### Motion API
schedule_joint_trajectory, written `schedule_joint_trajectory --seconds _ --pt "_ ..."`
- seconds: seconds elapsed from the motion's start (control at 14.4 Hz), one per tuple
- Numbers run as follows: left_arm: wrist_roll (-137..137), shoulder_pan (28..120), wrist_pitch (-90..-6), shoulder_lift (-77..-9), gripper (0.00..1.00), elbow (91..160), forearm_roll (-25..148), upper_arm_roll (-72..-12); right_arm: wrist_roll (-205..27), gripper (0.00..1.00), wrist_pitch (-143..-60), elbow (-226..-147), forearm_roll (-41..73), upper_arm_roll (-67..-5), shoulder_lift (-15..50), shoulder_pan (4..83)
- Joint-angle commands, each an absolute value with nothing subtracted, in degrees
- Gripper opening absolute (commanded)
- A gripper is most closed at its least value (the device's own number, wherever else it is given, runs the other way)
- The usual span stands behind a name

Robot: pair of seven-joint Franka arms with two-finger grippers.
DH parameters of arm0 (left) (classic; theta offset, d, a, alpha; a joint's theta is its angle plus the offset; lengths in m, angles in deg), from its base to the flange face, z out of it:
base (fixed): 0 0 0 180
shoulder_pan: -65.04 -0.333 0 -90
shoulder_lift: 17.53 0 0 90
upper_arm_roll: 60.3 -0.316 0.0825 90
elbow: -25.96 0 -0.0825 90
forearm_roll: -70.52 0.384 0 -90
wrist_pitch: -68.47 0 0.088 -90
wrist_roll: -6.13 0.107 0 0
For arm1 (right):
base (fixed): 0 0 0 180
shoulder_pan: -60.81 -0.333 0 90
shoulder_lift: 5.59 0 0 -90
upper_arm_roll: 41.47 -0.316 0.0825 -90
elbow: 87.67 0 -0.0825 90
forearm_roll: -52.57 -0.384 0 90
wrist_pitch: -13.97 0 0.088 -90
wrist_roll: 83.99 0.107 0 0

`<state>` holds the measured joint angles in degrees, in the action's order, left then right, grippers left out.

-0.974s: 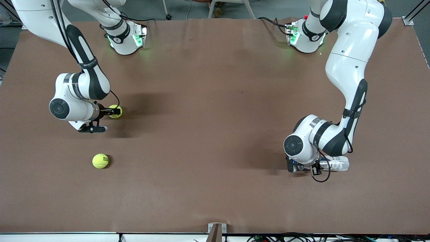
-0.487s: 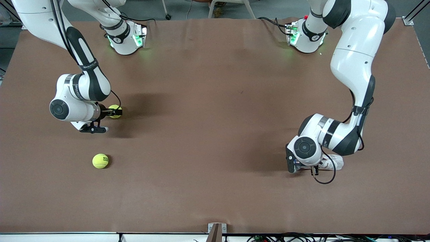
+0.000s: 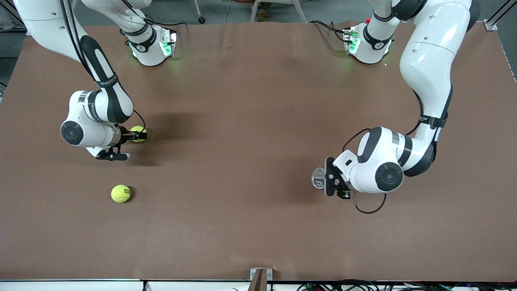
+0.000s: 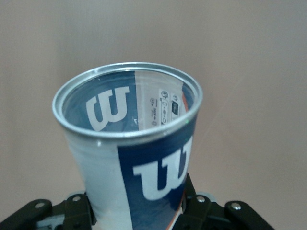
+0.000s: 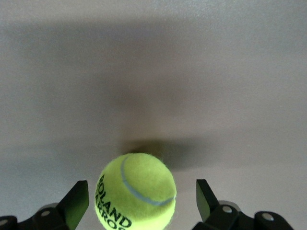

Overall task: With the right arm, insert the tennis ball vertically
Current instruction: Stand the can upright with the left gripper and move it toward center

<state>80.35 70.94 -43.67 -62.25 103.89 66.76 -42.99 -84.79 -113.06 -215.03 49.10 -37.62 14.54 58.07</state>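
Both of my grippers are at work, each at its own end of the table. My right gripper is low over the table at the right arm's end, jaws spread wide, with a ball on the table between them. The fingers stand on either side of it with a gap on each side, so I am framing the ball, not yet pinching it. I judge this to be the moment just before the grasp: the ball sits centred so the jaws will meet it evenly.

My left gripper is clenched on a can, gripping it low on the body and holding it up off the table at the left arm's end. That leaves the open mouth free, and the can looks empty inside. I take it that this arm holds the can so the ball can drop straight in. Whether the can is truly upright I cannot tell.

A second ball lies loose on the table, nearer the front camera than the first and well apart from it.
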Motion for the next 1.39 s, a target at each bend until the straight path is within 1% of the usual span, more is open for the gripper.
schedule_joint_trajectory --seconds 0.0,0.14,0.35,0.49,0.63,0.9,1.11,1.32 --pt "85.6 67.8 -43.5 -61.8 0.65 104.8 53.9 -39.6 -85.0 0.98 -112.9 -215.9 48.3 -38.0 14.1 58.6" --pt "88.1 66.9 -43.5 -61.7 0.65 104.8 48.2 -38.1 -85.0 0.98 -112.3 -215.9 48.2 -38.0 14.0 58.6" --pt "91.2 64.1 -44.4 -62.4 0.65 104.9 42.6 -33.7 -85.0 0.97 -112.2 -215.9 48.2 -38.0 14.0 58.6" --pt "97.9 64.8 -47.0 -63.1 0.66 105.1 36.6 -33.3 -85.0 0.93 -112.2 -215.9 48.2 -38.0 14.1 58.6" --pt "105.8 66.3 -49.5 -64.2 0.66 106.0 29.7 -33.3 -85.0 0.86 -112.1 -215.9 48.2 -38.0 14.1 58.6" --pt "121.5 68.5 -49.9 -67.4 0.68 106.9 15.6 -33.4 -85.0 0.73 -111.7 -215.9 48.2 -38.0 14.4 58.6" --pt "123.2 69.5 -50.0 -69.0 0.68 108.3 14.6 -33.6 -85.0 0.62 -111.7 -215.9 48.2 -38.0 14.4 58.6" --pt "123.2 69.6 -50.5 -68.4 0.7 108.1 15.4 -33.8 -85.0 0.52 -111.8 -215.9 48.2 -38.0 14.6 58.6"
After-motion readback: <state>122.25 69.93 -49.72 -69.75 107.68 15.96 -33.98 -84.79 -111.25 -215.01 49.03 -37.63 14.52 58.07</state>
